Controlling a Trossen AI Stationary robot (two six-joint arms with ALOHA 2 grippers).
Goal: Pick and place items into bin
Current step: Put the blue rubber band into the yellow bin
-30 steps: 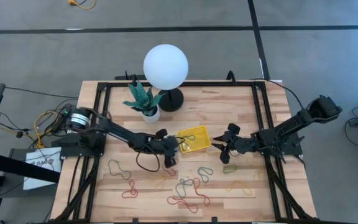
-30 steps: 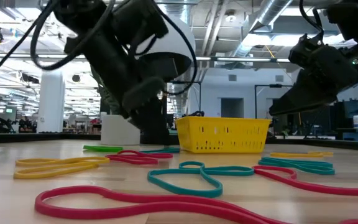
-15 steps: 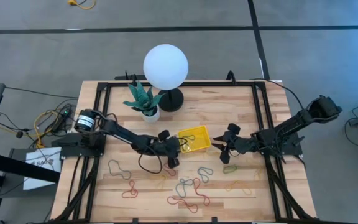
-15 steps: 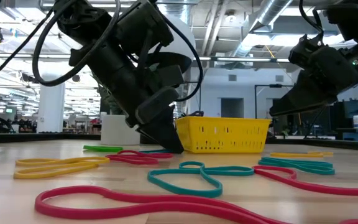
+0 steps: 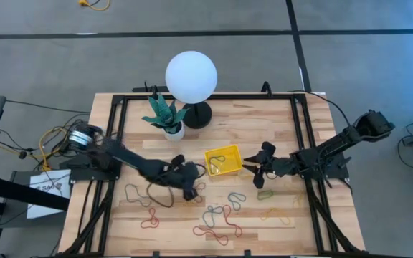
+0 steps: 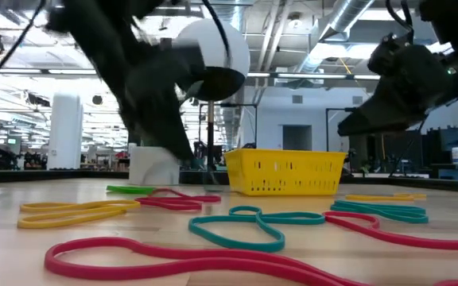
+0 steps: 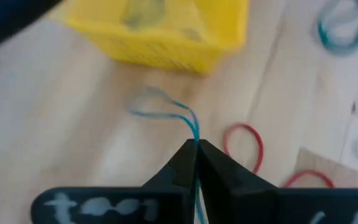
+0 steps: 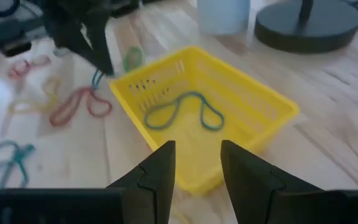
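**A:** Where is the yellow bin?

**B:** The bin [image 5: 223, 160] sits near the middle of the wooden tabletop [image 5: 278, 129], in front of a white globe lamp [image 5: 191, 77] and a potted plant [image 5: 165, 115]. One teal band [image 8: 180, 110] lies looped inside it.

**A:** And the two claws?

**B:** The left claw [image 7: 196, 149] is just beside the bin, on the side toward the left arm. Its fingers are pressed together, pinching a thin blue-green band [image 7: 166, 109] that trails out in front of them above the wood. The right claw [image 8: 196, 163] hovers at the bin's opposite side, fingers spread, holding nothing.

**A:** Where are the other bands?

**B:** Scattered across the tabletop's front half: a red loop [image 7: 243, 144] near the left claw, and in the low view a yellow one [image 6: 74, 212], a teal figure-eight [image 6: 249, 224] and a long red band [image 6: 197, 260] nearest the camera.
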